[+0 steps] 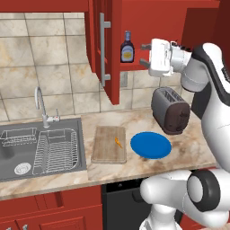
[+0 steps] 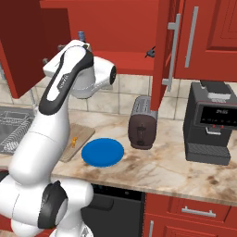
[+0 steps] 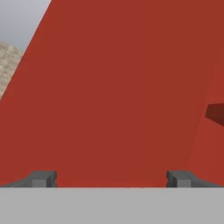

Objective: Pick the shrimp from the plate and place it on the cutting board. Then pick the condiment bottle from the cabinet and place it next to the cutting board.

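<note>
Two jaws spread wide, empty, beside condiment bottle (image 1: 127, 47) in cabinet (image 1: 106, 49); shrimp (image 1: 118, 142) on cutting board (image 1: 108, 152), plate (image 1: 151, 145) bare.

The white arm rises from its base, elbow bent high, forearm reaching level and forward. The pincer (image 1: 144, 55) points sideways at head height, its two dark fingers (image 1: 146, 46) spread wide, one above the other. Nothing sits between the jaws; they grip nothing.
</note>
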### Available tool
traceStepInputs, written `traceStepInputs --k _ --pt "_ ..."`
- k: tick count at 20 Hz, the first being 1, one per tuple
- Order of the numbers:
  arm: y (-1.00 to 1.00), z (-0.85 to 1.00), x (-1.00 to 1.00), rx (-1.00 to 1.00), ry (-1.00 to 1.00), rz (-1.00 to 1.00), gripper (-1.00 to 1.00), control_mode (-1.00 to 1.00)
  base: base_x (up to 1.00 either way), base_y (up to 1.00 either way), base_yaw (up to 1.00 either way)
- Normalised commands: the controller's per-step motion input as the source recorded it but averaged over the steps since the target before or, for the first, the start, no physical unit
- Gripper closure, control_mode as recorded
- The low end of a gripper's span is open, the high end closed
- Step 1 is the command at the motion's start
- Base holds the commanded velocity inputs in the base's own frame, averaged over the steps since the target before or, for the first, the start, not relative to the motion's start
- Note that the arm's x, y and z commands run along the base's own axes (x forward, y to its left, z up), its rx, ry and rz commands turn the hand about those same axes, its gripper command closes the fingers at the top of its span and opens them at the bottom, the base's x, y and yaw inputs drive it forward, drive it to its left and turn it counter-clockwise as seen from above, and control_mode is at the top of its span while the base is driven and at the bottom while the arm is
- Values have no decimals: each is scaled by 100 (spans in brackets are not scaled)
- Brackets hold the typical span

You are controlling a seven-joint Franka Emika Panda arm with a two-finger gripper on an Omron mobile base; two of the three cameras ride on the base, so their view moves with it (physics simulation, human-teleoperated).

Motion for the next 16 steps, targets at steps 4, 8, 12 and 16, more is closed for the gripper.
traceStepInputs --k 4,8,12,16 --pt "-1 9 0 0 0 -9 -100 -100 0 0 0" --pt "-7 6 0 1 0 -6 -100 -100 0 0 0" --pt "-17 0 0 5 0 -2 -100 -100 0 0 0" --pt "-27 0 8 10 0 0 -100 -100 0 0 0"
